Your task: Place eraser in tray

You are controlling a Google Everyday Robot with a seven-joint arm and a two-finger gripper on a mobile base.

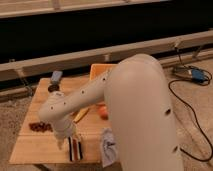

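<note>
Finds the end effector (66, 142) low over the front of the table (30, 152), at the tip of the pale arm that slants down from the big white shoulder. Its fingers are apart. Sits just left of the eraser (76, 149), possibly touching it.

Shows the eraser as a dark block with pale stripes, lying flat near the table's front edge and well apart from the tray (97, 70). Places that yellow tray at the back edge, partly hidden by the arm.

Puts a crumpled grey cloth (107, 146) just right of the eraser. Leaves a dark red cluster (39, 126) to the left, an orange ball (102, 111) and a yellow piece (82, 114) mid-table. Sets a blue block (56, 76) at the back left corner.
</note>
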